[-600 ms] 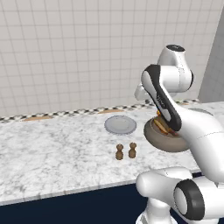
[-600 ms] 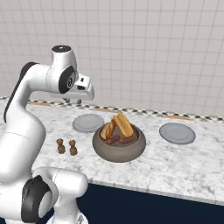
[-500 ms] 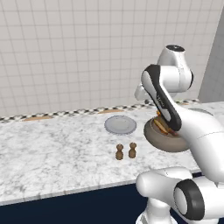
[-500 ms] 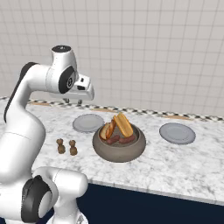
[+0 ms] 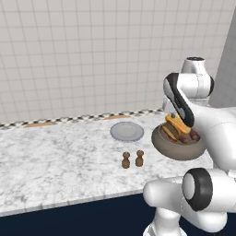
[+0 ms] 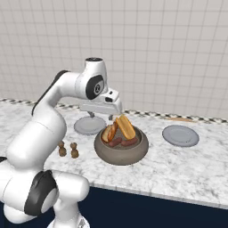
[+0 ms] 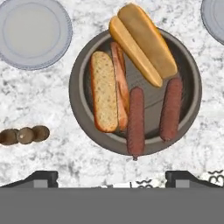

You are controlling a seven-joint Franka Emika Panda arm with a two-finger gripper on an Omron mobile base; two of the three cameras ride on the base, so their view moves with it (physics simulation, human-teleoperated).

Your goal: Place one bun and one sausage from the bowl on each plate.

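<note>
Overhead, end effector (image 7: 111,177) wide open, empty, taupe ridged bowl (image 7: 87,65) holding two buns, sausages

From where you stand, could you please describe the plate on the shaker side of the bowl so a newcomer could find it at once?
On the marble counter, find the big brown bowl of buns and sausages. The plate lies just beyond it toward the tiled wall, on the side where two small brown shakers stand. The other grey plate looks the same but has no shakers near it.
</note>
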